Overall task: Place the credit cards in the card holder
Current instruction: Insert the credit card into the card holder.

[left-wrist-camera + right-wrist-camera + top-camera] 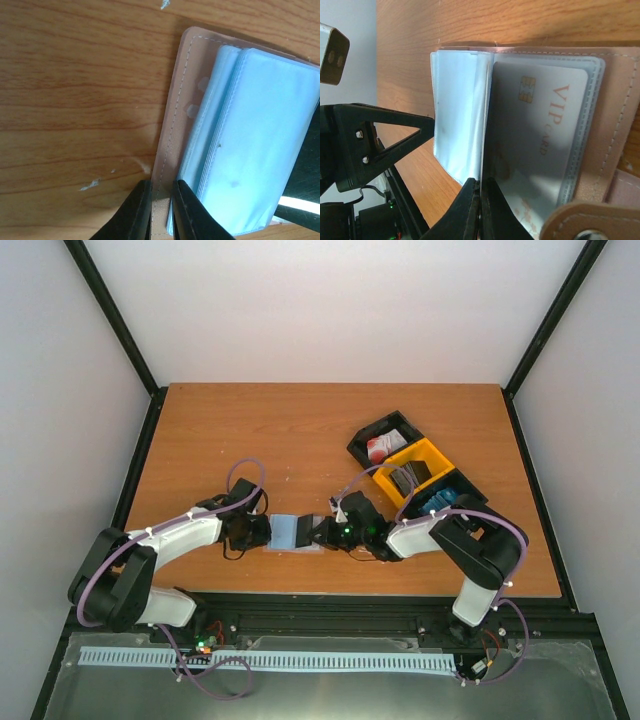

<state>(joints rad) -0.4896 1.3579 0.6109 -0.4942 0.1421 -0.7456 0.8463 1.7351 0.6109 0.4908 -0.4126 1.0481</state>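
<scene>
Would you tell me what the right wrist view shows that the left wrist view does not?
Only the right wrist: a white VIP card slotted in the card holder, its snap tab, and the right gripper closed at its fold. Only the left wrist: the left gripper straddling the holder's stitched tan edge. Both: the pale blue sleeves and wooden table.

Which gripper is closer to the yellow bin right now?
Right. The right gripper sits left of the yellow bin, toward the near edge; the left gripper is farther left, beyond the card holder.
</scene>
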